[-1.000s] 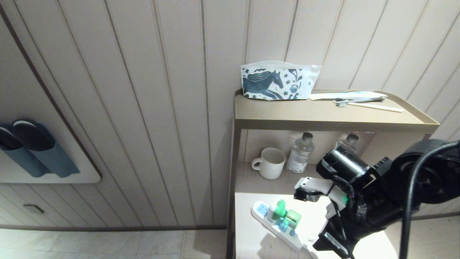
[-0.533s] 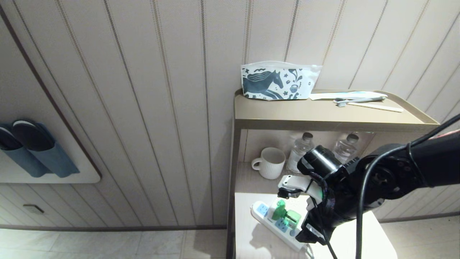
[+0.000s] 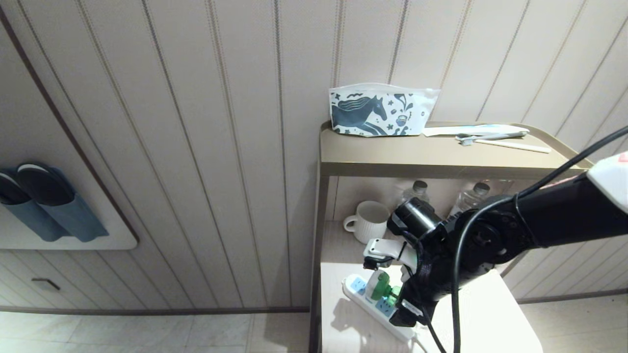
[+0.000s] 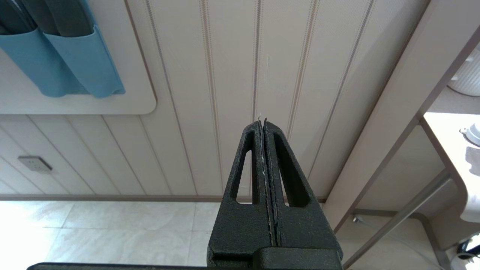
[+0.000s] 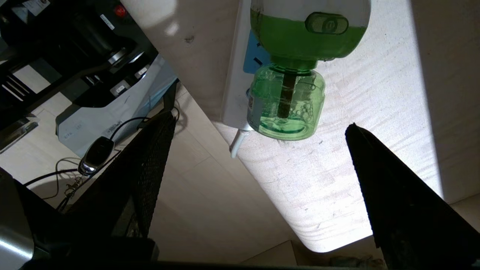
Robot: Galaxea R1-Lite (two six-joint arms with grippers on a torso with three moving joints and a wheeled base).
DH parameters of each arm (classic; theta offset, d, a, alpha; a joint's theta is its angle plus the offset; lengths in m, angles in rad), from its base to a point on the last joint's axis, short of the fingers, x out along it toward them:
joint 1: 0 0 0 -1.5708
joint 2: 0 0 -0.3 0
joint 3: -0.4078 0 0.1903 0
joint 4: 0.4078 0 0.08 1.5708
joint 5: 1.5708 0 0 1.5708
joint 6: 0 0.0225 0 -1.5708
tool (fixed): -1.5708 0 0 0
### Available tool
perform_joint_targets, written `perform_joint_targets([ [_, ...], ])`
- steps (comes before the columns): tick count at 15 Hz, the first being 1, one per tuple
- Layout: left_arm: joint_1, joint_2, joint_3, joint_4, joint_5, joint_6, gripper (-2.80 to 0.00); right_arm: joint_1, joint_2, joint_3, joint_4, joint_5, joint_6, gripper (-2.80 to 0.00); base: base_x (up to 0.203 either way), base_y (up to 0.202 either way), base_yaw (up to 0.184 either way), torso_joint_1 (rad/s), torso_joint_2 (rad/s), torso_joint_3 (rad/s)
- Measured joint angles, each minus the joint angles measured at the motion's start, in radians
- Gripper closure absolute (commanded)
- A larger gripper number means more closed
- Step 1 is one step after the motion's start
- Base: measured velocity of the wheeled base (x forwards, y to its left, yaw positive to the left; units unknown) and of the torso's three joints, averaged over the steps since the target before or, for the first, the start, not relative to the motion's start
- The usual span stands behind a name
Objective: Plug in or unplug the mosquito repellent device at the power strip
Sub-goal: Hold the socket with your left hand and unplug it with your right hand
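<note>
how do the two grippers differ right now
The right gripper is open, its fingers spread wide; the left gripper is shut, fingers pressed together. The right one is at work over the white table, aimed at the mosquito repellent device on the power strip without touching it; the left hangs off to the side, facing the panelled wall with nothing near it. Both have black tapered fingers and hold nothing.

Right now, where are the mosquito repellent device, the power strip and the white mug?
mosquito repellent device (image 5: 287, 105), right wrist view, on its clear green liquid bottle.
power strip (image 3: 356, 285), head view, on its far light-blue socket.
white mug (image 3: 369, 223), head view, on its ribbed side.
</note>
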State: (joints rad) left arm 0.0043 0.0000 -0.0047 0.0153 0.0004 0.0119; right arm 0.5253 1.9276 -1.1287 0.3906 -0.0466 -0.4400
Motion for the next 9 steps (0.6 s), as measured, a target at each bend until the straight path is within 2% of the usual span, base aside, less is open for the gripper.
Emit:
perform_joint_targets([
  [9,0.0,0.0,0.0,0.0,0.0,0.0,0.0,-0.012,0.132,-0.127,0.0,0.001,-0.046,-2.8,0.0,0.0,0.0,0.0,0.0,0.0],
])
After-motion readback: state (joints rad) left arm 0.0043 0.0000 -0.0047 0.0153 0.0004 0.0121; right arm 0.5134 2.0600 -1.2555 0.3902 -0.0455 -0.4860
